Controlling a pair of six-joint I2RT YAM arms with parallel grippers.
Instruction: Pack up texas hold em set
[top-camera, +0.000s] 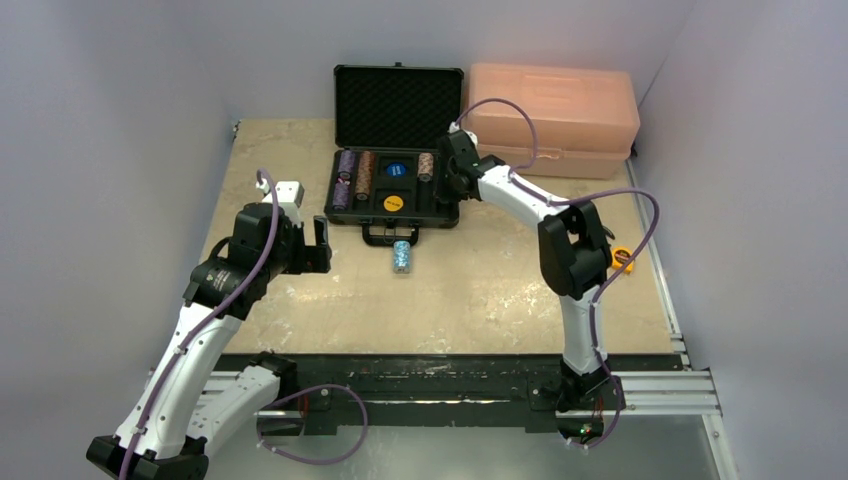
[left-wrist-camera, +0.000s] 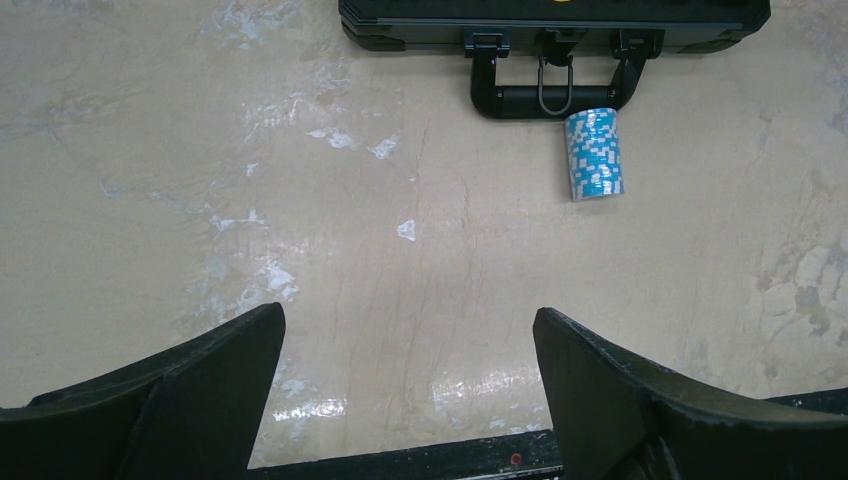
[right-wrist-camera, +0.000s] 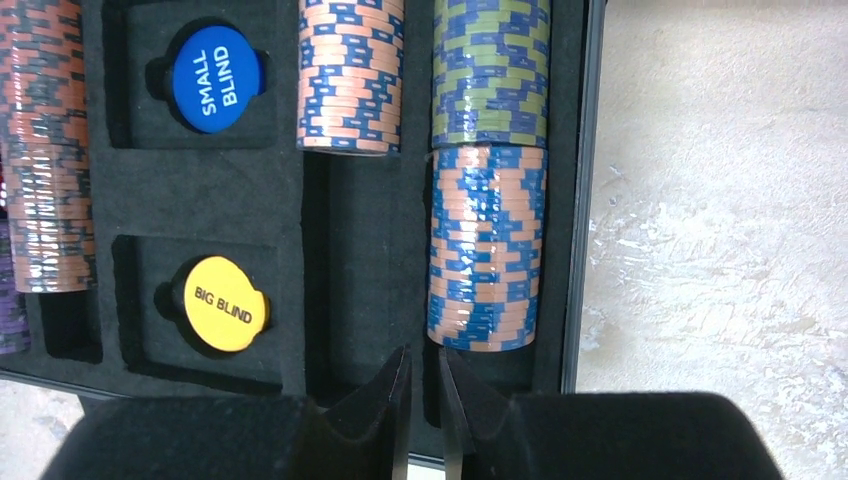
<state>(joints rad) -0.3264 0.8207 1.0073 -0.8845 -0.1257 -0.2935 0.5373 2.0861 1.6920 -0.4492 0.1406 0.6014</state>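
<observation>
Top external view: left gripper (top-camera: 318, 243) jaws spread wide, empty, above the counter (top-camera: 480, 290) near its left edge; blue chip stack (top-camera: 402, 256) lies sideways just before the open case (top-camera: 398, 105) toward the far edge; right gripper (right-wrist-camera: 422, 360) jaws nearly closed, empty, over its right chip slots.

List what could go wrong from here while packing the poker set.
1. The light blue chip stack lies on its side by the case handle. The open left gripper may roll or scatter it when grasping.
2. The right gripper hovers close beside the orange-and-blue stack in the tray. A sideways move could dislodge chips.
</observation>
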